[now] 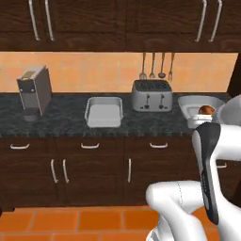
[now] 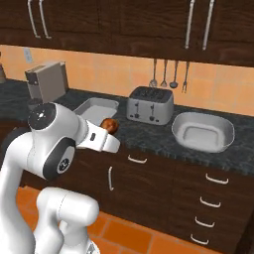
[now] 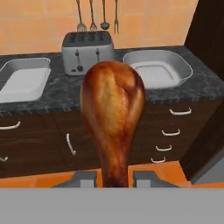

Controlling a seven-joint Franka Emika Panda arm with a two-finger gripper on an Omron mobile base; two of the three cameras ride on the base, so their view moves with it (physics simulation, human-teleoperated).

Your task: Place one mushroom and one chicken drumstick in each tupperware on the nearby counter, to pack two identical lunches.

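A roasted chicken drumstick (image 3: 113, 118) stands clamped by its thin end between the two fingertips of the robot's hand (image 3: 114, 178), fat end up, as the white arm holds it out over the orange floor in front of the dark cabinets, short of the black stone tabletop (image 1: 66, 123). From the right base view the drumstick shows as a brown knob at the end of the arm, against the tabletop's front edge and just before the rectangular tupperware (image 2: 96, 110).

Both containers sit on the tabletop on either side of a silver toaster (image 3: 86, 51), the rectangular one to its left and the round-cornered tupperware (image 3: 159, 68) to its right. As far as the three views show, both are bare inside: no mushroom and no drumstick lies in either. A boxy grey appliance (image 1: 36, 92) stands further left along the wall, and utensils (image 1: 157, 66) hang on the tiled backsplash above the toaster.

Judged from this, the packing has barely begun. The first drumstick is in hand but not yet delivered, and one container must still be chosen for it. A second drumstick and two mushrooms remain to be fetched, and where they lie cannot be told from these pictures.
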